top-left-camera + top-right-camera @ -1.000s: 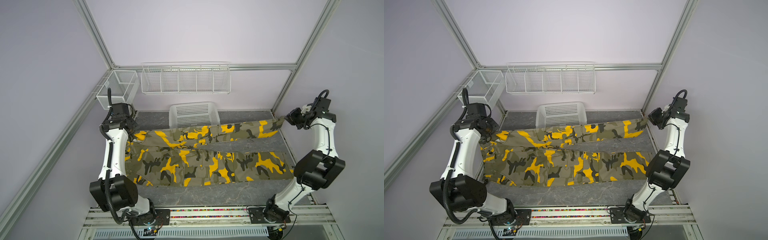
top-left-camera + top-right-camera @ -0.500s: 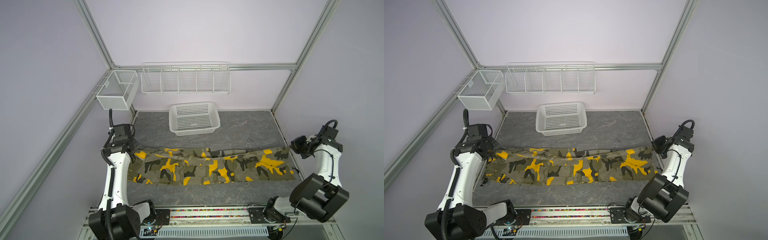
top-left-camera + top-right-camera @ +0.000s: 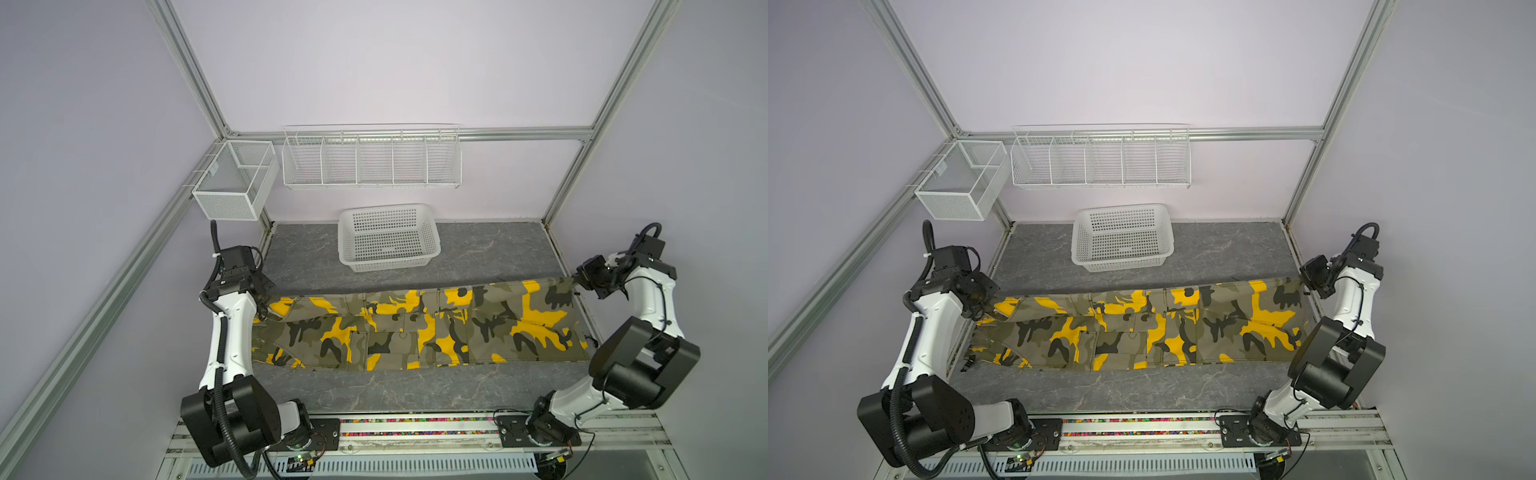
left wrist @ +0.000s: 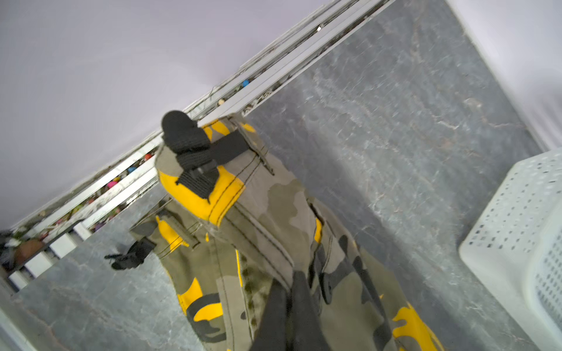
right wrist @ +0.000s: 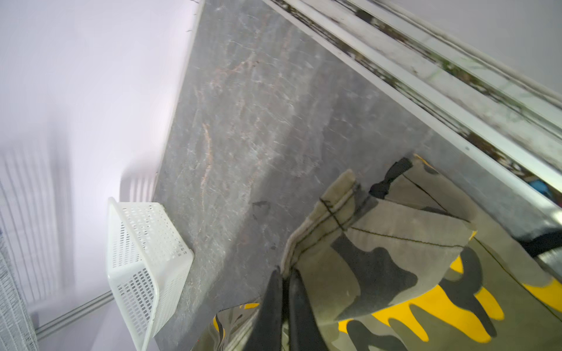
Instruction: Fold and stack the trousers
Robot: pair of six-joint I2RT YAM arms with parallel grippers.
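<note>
Left gripper (image 4: 287,284): the jaws are seen pressed together on a pinch of cloth at the waist end of the trousers (image 3: 415,328), beside a black strap (image 4: 209,152).
Right gripper (image 5: 284,273): the jaws are seen clamped on the far corner of the hem end; no gap is visible between them.
Held edge: in both top views the far long edge is drawn taut between the two grippers and raised off the table (image 3: 415,388).
Trousers: they are spread across the table from left to right, waist at the left and hems at the right. The near long edge is laid on the surface, so the cloth slopes down from the held edge towards the near side.
Basket (image 3: 390,259): it is set at the far middle of the table, apart from the cloth.
Step in hand: a lengthwise fold is judged to be under way, with the narrowed band carried by its far edge.
Progress: the task is judged to be early, since no crosswise fold and no stacking are visible.
Next move: both arms need to be moved together, the tension kept even, and the held edge lowered onto the near edge before release.
</note>
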